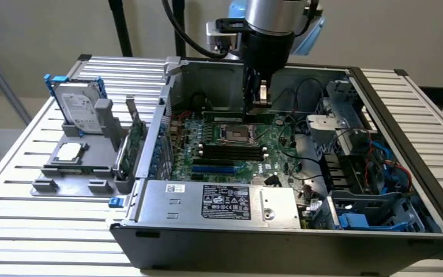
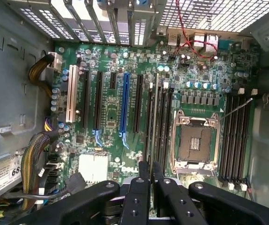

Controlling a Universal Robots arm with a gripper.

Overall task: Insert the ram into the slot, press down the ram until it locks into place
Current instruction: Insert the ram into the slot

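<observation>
My gripper hangs inside the open computer case, shut on the ram, a thin green stick held level above the motherboard. In the wrist view the black fingers close together on the ram, which shows edge-on as a thin line running away from the gripper. That line lies over a bank of parallel black slots beside the silver processor socket. These same slots lie below the ram in the exterior view. The ram looks well above the board, apart from any slot.
A second slot bank lies on the socket's other side. A blue slot, a white slot and cable bundles sit nearby. The power supply and drive cage crowd the case. A hard drive stands outside it.
</observation>
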